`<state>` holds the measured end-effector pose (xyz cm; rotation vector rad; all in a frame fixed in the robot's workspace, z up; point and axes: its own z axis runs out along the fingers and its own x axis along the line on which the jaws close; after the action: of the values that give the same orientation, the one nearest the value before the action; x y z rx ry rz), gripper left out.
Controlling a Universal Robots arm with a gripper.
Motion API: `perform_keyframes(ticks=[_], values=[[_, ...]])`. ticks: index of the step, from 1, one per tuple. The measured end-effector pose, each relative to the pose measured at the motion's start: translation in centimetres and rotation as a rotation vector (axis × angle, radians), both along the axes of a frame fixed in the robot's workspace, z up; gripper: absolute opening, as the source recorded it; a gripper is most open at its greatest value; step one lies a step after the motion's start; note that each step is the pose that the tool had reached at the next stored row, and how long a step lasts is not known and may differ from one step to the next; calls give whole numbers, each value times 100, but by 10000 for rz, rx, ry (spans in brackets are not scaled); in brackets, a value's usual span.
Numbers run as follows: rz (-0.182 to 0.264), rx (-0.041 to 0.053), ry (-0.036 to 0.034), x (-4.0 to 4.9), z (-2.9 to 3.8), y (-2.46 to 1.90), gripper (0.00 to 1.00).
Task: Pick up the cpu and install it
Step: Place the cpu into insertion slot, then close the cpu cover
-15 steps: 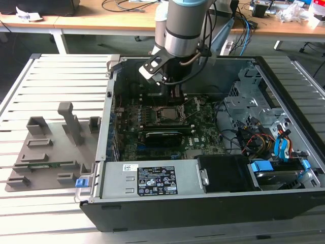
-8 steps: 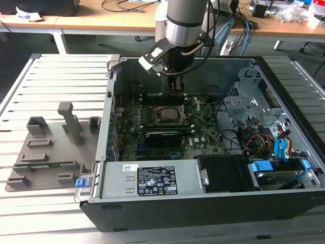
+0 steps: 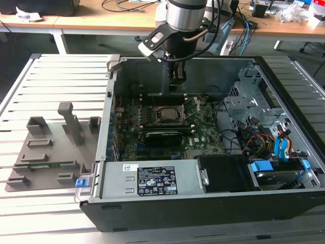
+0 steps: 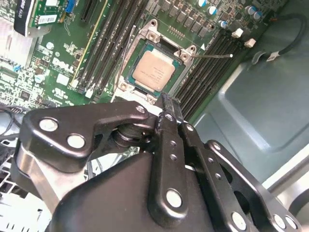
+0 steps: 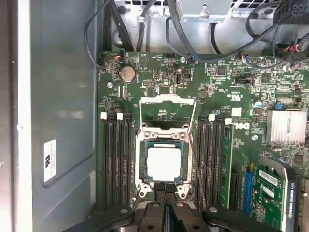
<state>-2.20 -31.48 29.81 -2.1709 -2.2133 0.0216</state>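
Observation:
The cpu [image 5: 164, 162] is a silvery-white square chip lying flat in the black motherboard socket [image 5: 143, 145], and it also shows in the second wrist view [image 4: 153, 71] and the exterior view [image 3: 167, 113]. The socket's metal load frame [image 5: 167, 100] is swung open beside it. My gripper [image 3: 176, 77] hangs above the board inside the open computer case, a little above and beside the socket. In both wrist views the fingers [image 5: 159, 189] [image 4: 170, 104] are pressed together with nothing between them, clear of the cpu.
Rows of memory slots [image 5: 117, 159] flank the socket. A silver heatsink [image 5: 287, 125], cables [image 3: 254, 137] and a drive cage [image 3: 244, 104] crowd the exterior view's right. The case wall [image 5: 58, 121] runs close by. A grey fixture plate [image 3: 51, 152] lies outside the case.

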Motion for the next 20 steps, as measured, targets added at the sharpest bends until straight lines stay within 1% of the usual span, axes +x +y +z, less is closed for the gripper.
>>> perform_keyframes(ticks=[15, 16, 17, 19, 20], values=[[2, -1, 1, 4, 3, 0, 11], [-1, -2, 2, 63, 2, 0, 11], [0, -1, 2, 95, 1, 0, 11], [-1, -1, 3, 191, -1, 1, 11], [1, -2, 3, 219, -1, 1, 11]])
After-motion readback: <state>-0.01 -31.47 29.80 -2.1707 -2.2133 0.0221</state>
